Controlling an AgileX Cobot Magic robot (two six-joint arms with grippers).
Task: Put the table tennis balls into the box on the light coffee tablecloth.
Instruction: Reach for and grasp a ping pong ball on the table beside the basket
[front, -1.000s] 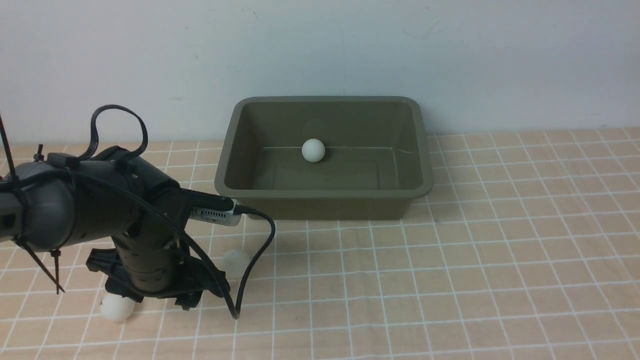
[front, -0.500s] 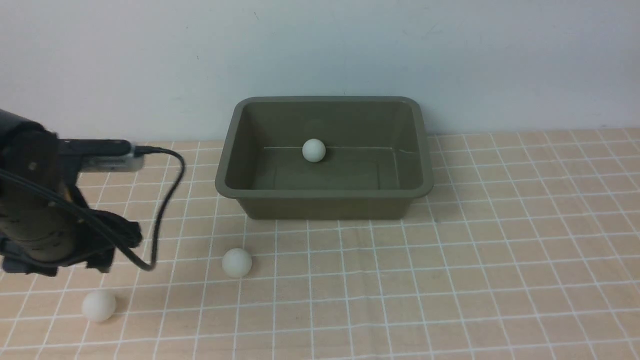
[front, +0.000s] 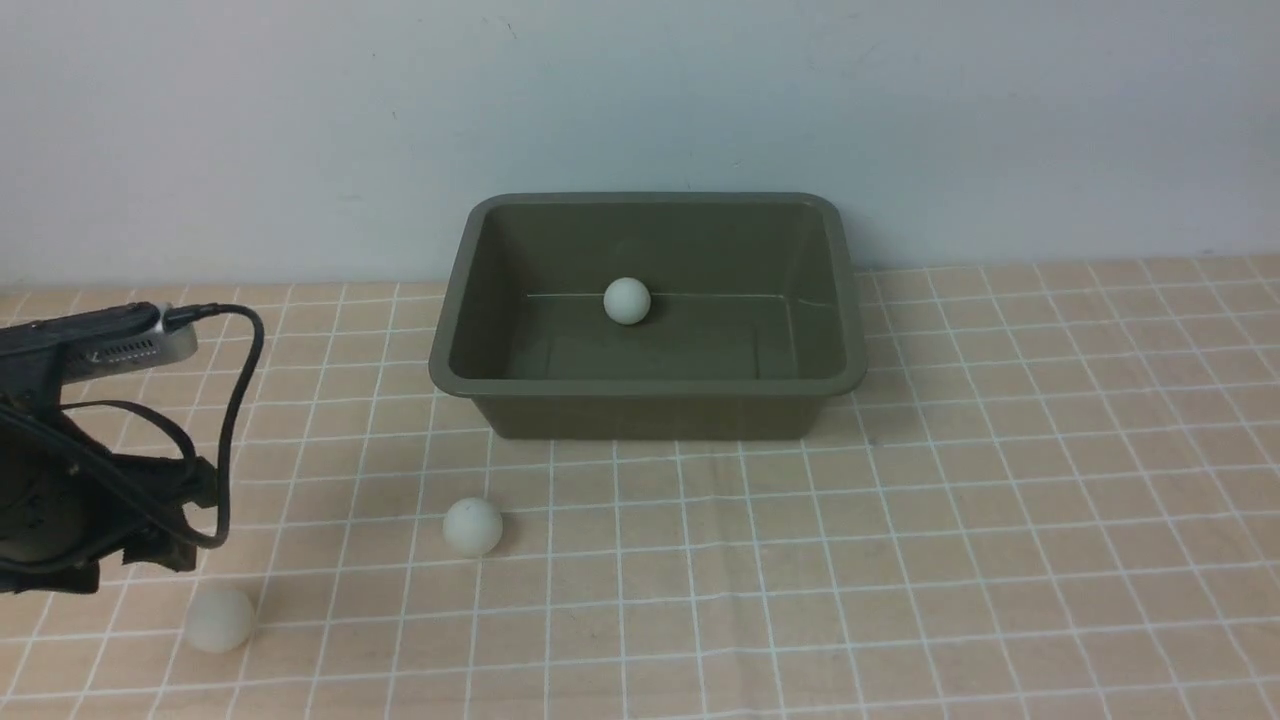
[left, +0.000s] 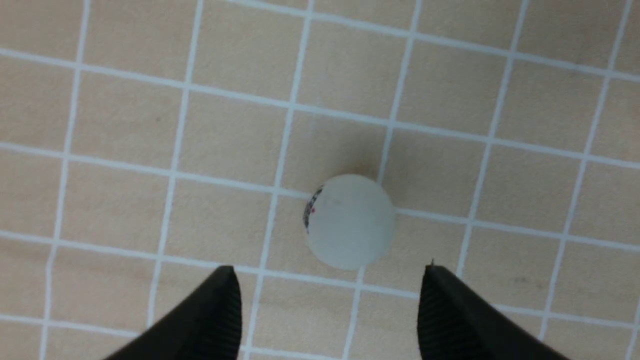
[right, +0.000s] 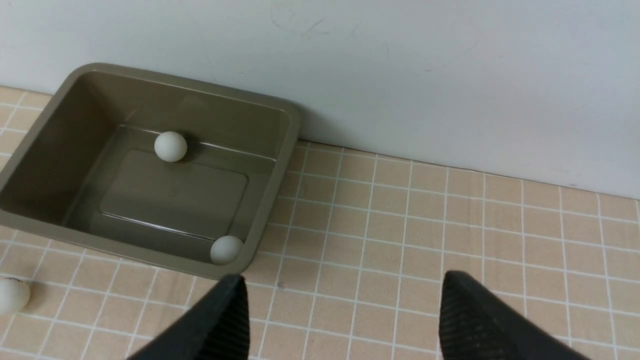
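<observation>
So, what each view gives:
- Front view: the box (front: 640, 385) sits upper centre of the frame on the light coffee tablecloth (front: 1000, 520), with its back close to the white wall (front: 900, 120).
- Front view shows just one ball in the box, the far-wall ball (front: 627, 300), at the foot of the far wall.
- Right wrist view adds the corner ball (right: 226, 249), also inside the box. It is tucked into a near corner, and the box's front wall hides it from the front view.
- Front view has two more balls on the cloth. The centre-left ball (front: 472, 526) lies in front of the box, apart from it. The lower-left ball (front: 218, 620) is blurred and just beside the left arm (front: 60, 490).
- Left gripper (left: 328, 269): its wrist view and the front view show the tips. Jaws are wide open, nothing held.
- The printed ball (left: 350, 221), with a dark mark on one side, lies on the cloth just off the tips, not between them. This is the lower-left ball.
- Right gripper (right: 342, 276): out of the front view. Its wrist view shows the jaws wide open and empty, above the cloth.
- A black cable (front: 235, 400) loops off the left arm at the left edge of the frame.
</observation>
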